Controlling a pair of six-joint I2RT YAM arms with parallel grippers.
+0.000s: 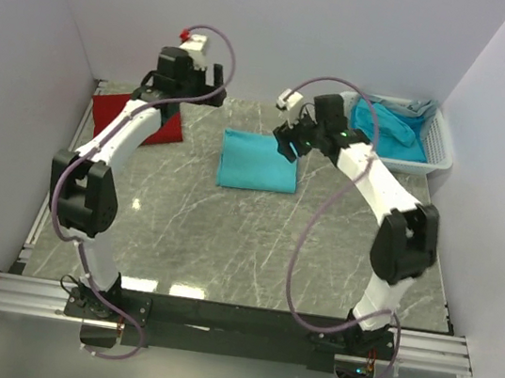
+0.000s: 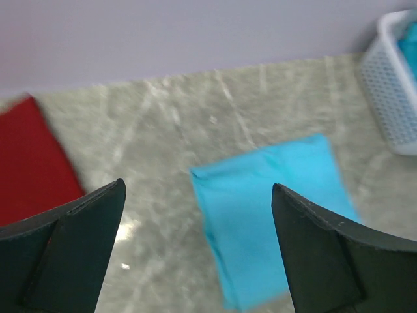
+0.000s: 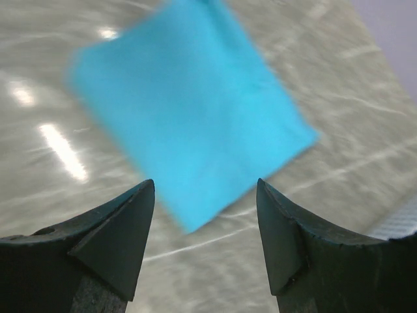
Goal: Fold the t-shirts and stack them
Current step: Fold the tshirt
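The left arm reaches to the upper left and the right arm to the upper centre. The left gripper (image 2: 199,189) and right gripper (image 3: 205,186) are both spread apart and empty. A folded turquoise t-shirt (image 1: 258,161) lies at centre and a red t-shirt (image 1: 112,113) at upper left. The white basket (image 1: 443,153) at upper right holds turquoise t-shirts (image 1: 394,134).

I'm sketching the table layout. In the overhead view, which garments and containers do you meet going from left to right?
In order: folded red t-shirt → folded turquoise t-shirt → white basket, which has crumpled turquoise cloth inside it.
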